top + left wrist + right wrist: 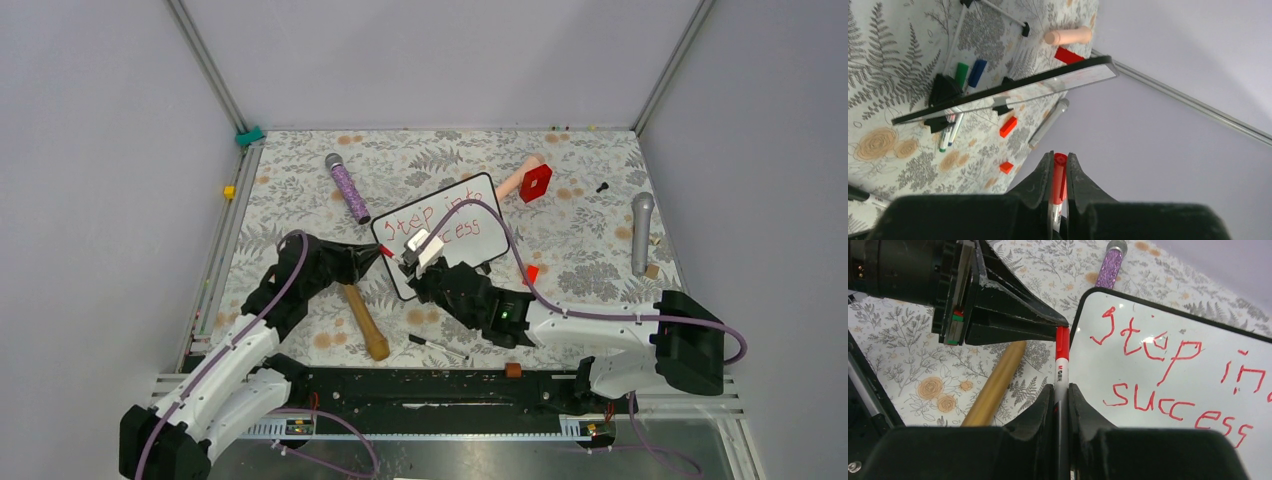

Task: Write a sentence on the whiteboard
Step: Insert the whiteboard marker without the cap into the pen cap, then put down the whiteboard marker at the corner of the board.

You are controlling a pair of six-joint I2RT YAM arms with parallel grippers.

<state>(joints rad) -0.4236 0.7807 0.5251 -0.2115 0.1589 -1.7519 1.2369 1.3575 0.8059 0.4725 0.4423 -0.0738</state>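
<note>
Top view: the whiteboard (485, 248) sits mid-desk (590, 230), bearing the sentence (410, 222) in red.
Left wrist view: left jaws are closed on the red cap (1059, 172).
Right wrist view: right jaws are clamped on the marker (1061, 385), just beside the whiteboard's edge.

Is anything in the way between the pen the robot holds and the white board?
Yes. The red cap covers the tip of the pen, pinched by the left gripper, beside the edge of the whiteboard. The right gripper grips the pen. Nothing else visible blocks it.
</note>
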